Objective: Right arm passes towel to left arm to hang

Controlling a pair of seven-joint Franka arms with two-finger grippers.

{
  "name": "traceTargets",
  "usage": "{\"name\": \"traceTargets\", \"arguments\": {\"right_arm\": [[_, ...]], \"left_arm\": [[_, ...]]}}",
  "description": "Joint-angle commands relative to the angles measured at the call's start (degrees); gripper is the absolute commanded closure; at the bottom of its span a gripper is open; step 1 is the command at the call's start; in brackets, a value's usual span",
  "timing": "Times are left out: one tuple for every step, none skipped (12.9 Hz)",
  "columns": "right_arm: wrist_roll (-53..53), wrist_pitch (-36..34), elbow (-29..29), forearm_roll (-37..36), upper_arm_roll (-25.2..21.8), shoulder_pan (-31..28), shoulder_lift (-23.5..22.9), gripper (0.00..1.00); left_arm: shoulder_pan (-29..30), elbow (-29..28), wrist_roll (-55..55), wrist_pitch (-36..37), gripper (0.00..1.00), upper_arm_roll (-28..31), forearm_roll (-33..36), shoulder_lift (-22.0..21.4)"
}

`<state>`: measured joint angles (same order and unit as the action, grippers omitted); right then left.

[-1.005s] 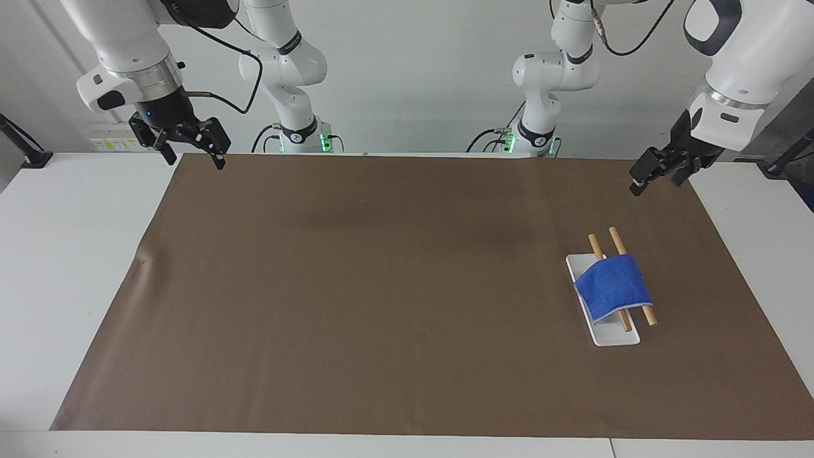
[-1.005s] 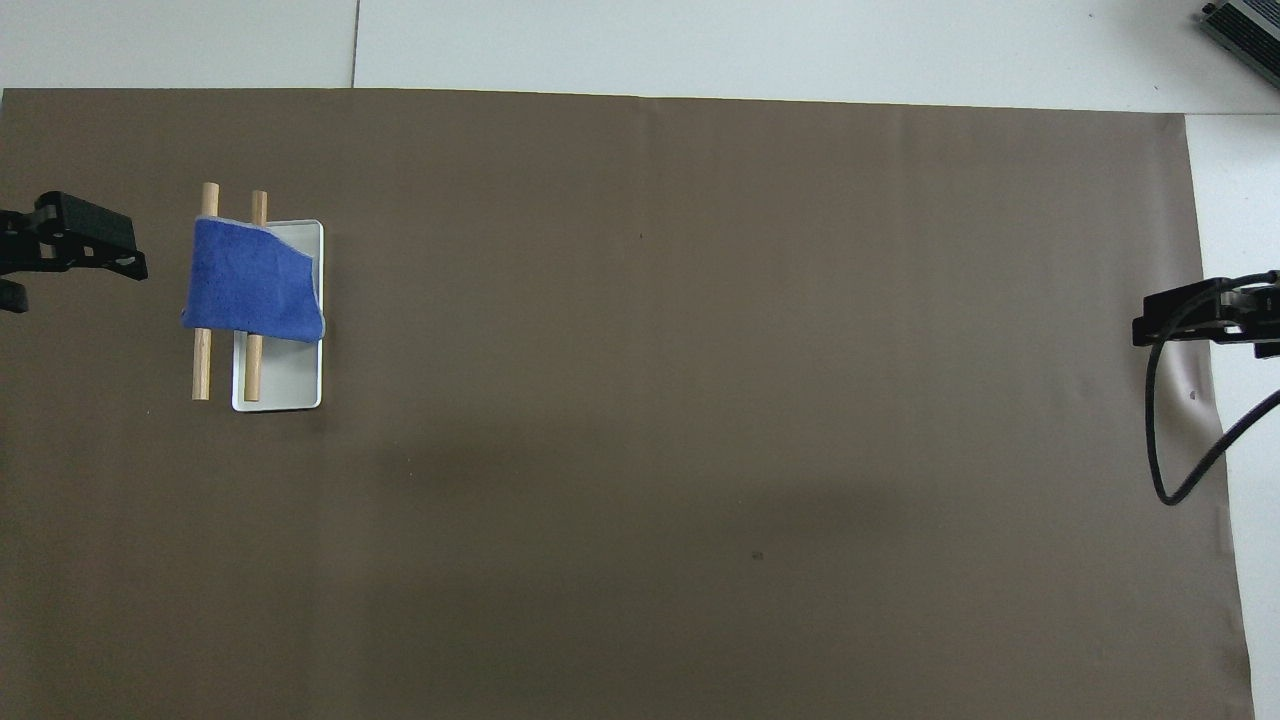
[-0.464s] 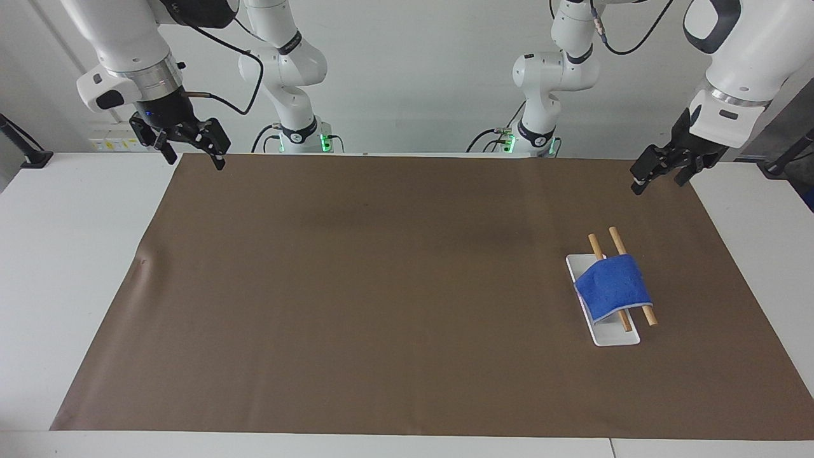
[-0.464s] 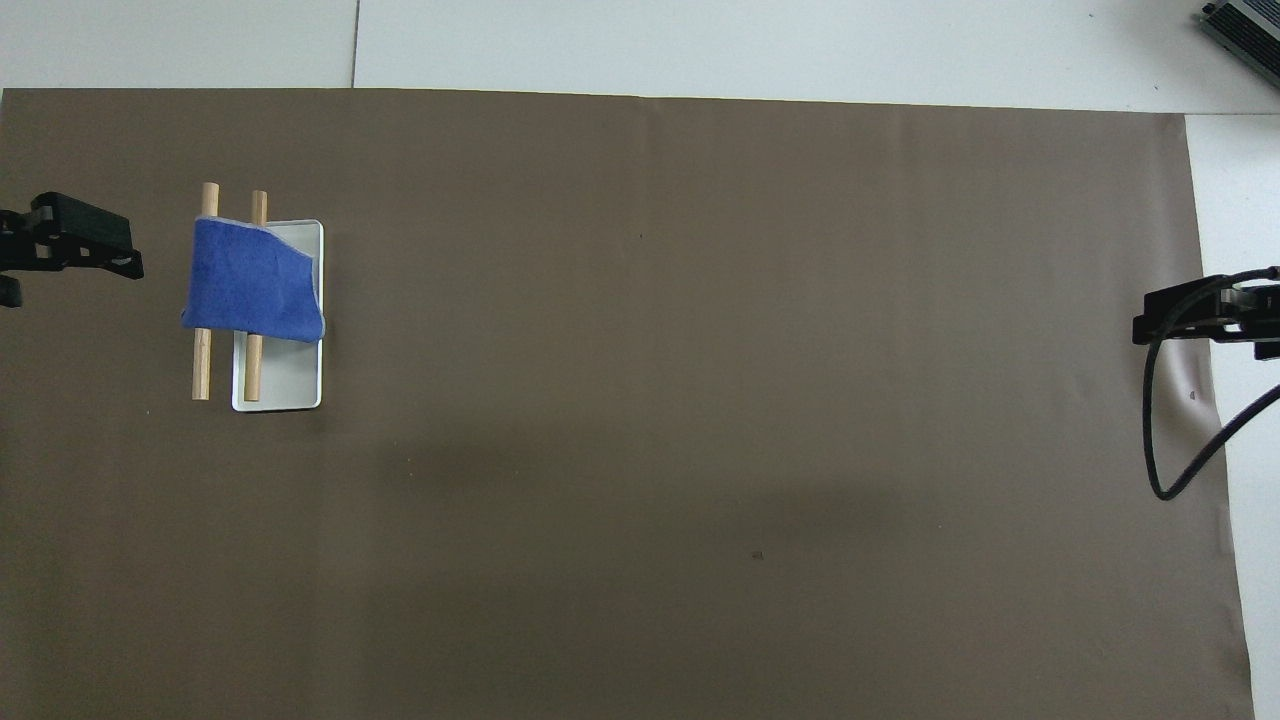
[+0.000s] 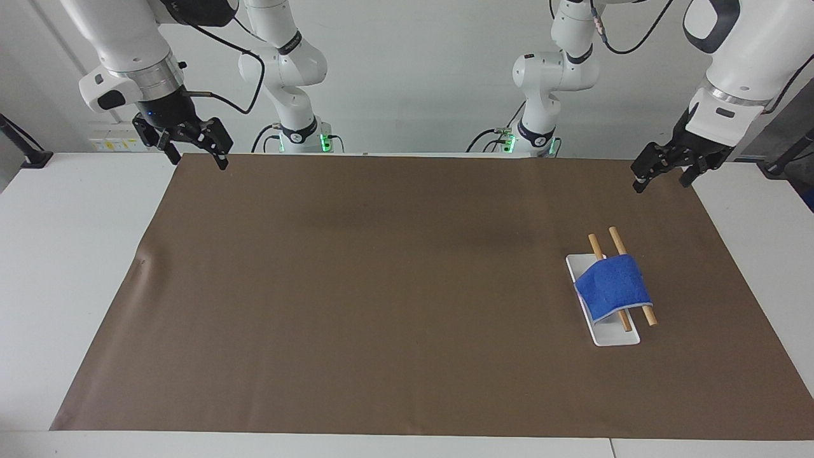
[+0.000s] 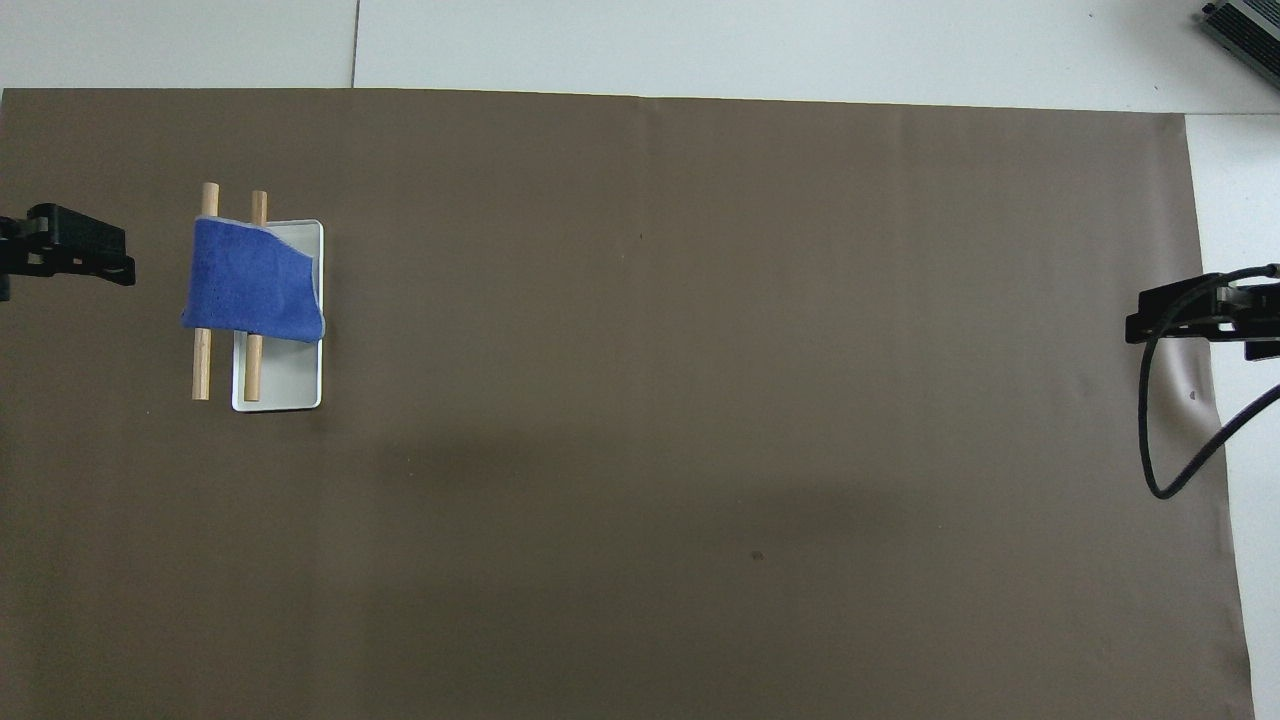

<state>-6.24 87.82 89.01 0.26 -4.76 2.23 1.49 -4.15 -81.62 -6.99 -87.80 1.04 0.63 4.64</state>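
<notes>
The towel (image 5: 613, 286) is draped over the two wooden rods (image 5: 629, 280) of the little rack on its white base (image 5: 615, 335), toward the left arm's end of the brown mat (image 5: 381, 286) — hung, by the look of it, nothing left to pass. Left gripper (image 5: 663, 173) hangs over the mat's corner there, jaws wide, empty. Right gripper (image 5: 194, 143) hovers over the mat's corner at its own end — spread open too, holding nothing.

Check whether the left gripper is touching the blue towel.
Apart. The facing view shows the left gripper raised, with bare mat between it and the towel on the rack.
</notes>
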Motion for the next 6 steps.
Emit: {"name": "traceTargets", "arguments": {"right_arm": [[-0.61, 0.07, 1.25, 0.88, 0.19, -0.21, 1.32, 0.0], [-0.53, 0.07, 1.25, 0.88, 0.19, -0.12, 1.32, 0.0], [-0.53, -0.02, 1.25, 0.97, 0.19, -0.12, 1.32, 0.0], [-0.53, -0.02, 1.25, 0.88, 0.19, -0.29, 1.32, 0.0], [-0.53, -0.02, 1.25, 0.88, 0.19, -0.47, 1.32, 0.0], [-0.53, -0.02, 1.25, 0.88, 0.19, -0.47, 1.32, 0.0]], "left_arm": [[0.02, -1.87, 1.01, -0.27, 0.0, -0.52, 1.48, -1.66], [0.02, -1.87, 1.01, -0.36, 0.0, -0.6, 1.39, -1.66], [0.02, -1.79, 1.01, -0.44, 0.0, -0.6, 1.47, -1.66], [0.02, -1.79, 1.01, -0.36, 0.0, -0.6, 1.48, -1.74], [0.02, -1.7, 1.01, -0.36, 0.0, -0.6, 1.48, -1.66], [0.02, -1.7, 1.01, -0.27, 0.0, -0.6, 1.48, -1.66]]}}
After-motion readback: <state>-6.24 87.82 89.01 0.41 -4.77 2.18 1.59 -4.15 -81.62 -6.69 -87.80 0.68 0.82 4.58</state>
